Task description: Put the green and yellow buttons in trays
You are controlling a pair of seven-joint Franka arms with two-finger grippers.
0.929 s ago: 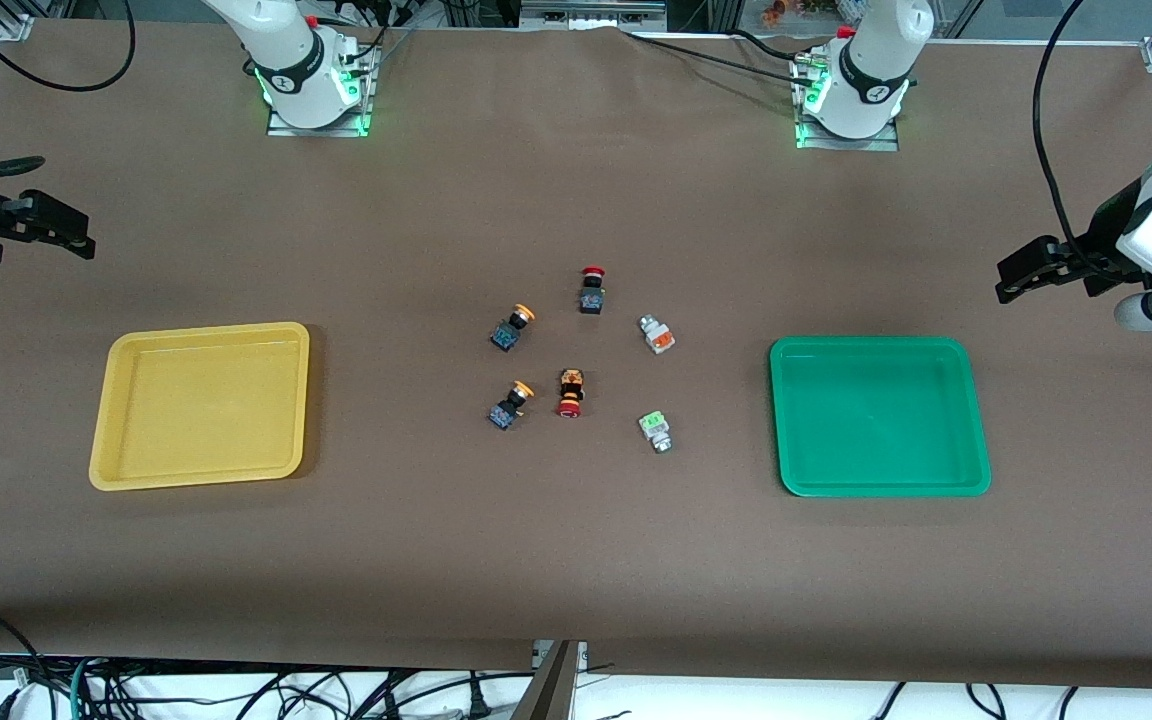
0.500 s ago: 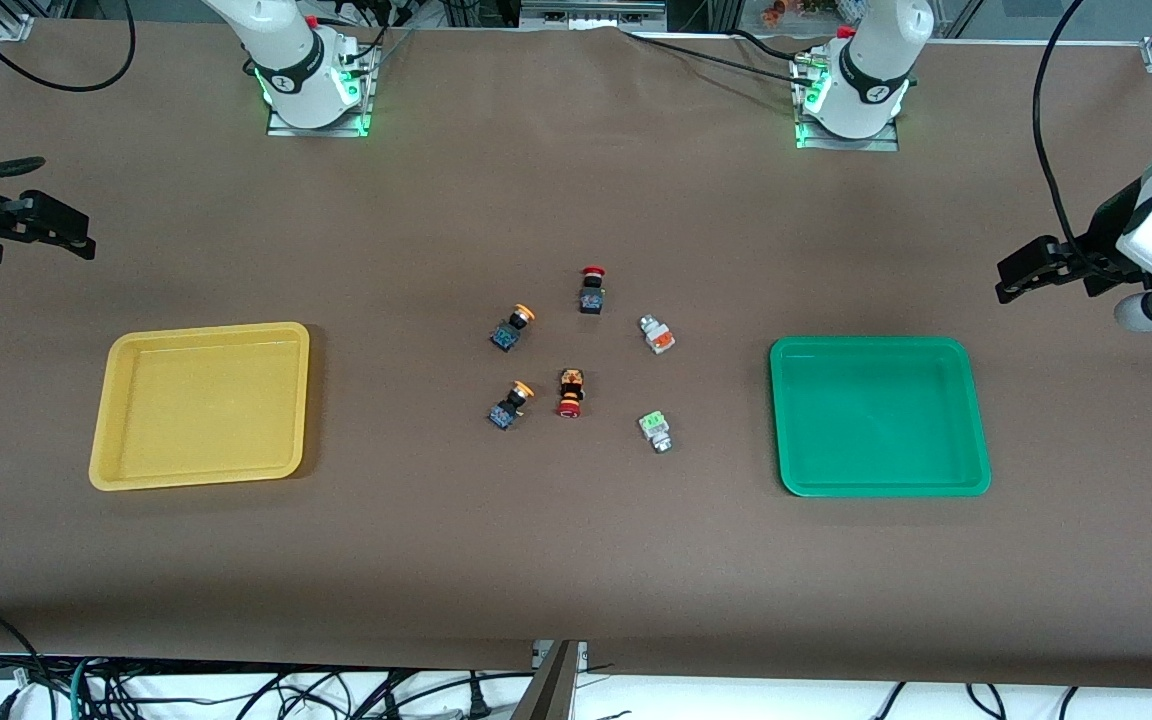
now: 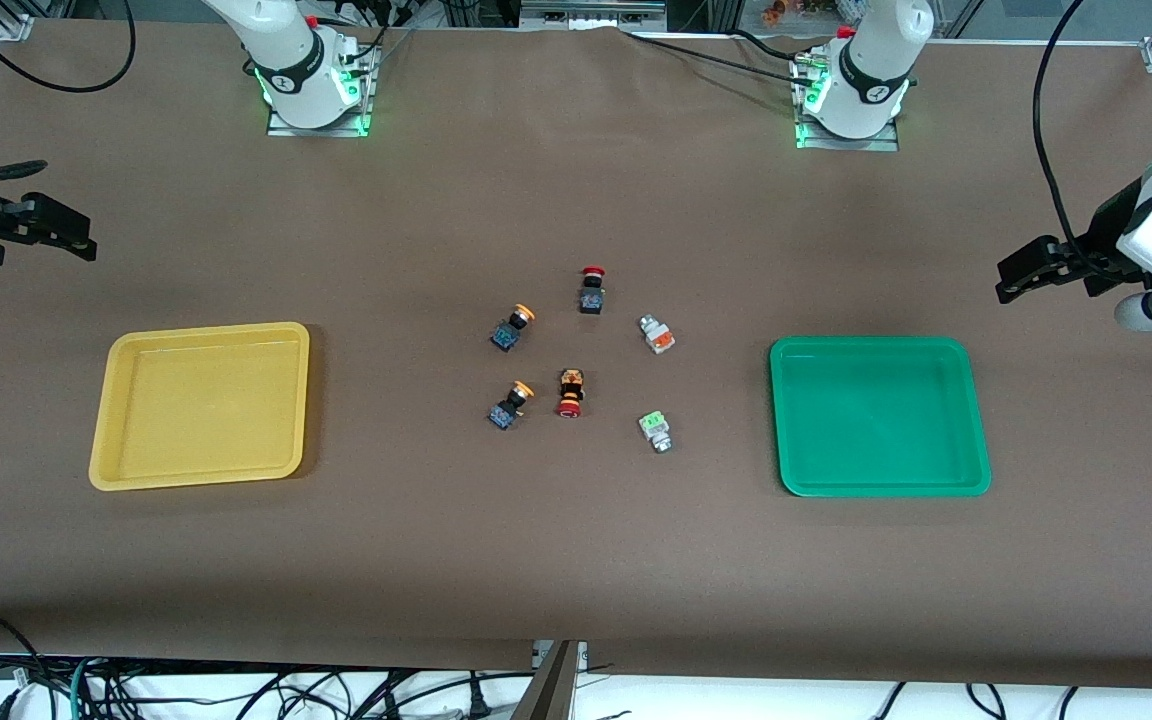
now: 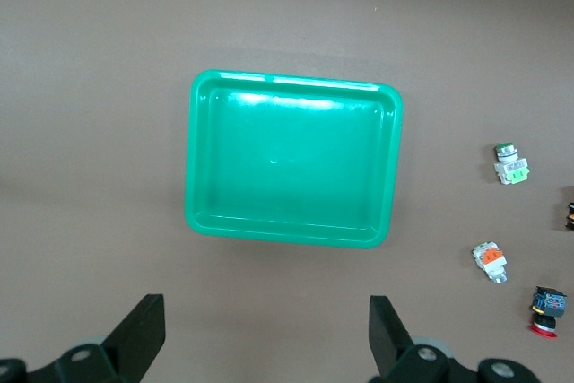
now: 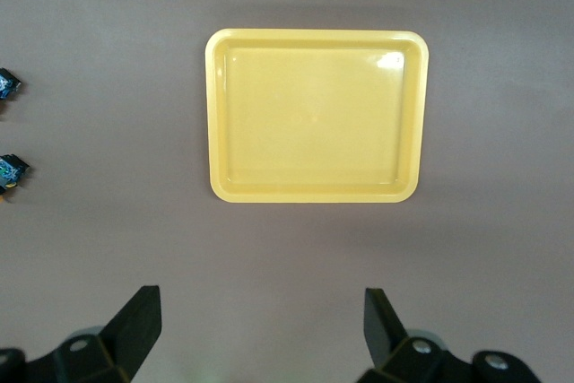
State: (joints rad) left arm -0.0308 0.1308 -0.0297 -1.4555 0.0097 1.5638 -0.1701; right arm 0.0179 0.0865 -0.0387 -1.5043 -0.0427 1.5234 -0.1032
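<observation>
I see six small push-button switches (image 3: 581, 360) mid-table, well apart from both wide-open grippers: left gripper (image 4: 267, 336), right gripper (image 5: 260, 327). Nothing has moved since earlier.

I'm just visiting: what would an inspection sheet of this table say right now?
Surface: brown table, flat.
Job's things: yellow tray toward the right arm's end, green tray toward the left arm's end, both empty; two yellow buttons, orange-faced button and green-faced button lie between the trays.
Clutter: two red buttons among them.
Grippers: left gripper open above table beside green tray; right gripper open beside yellow tray; both hold nothing.
Cables: black cables at edges.
Surroundings: metal frame parts beyond the table.
</observation>
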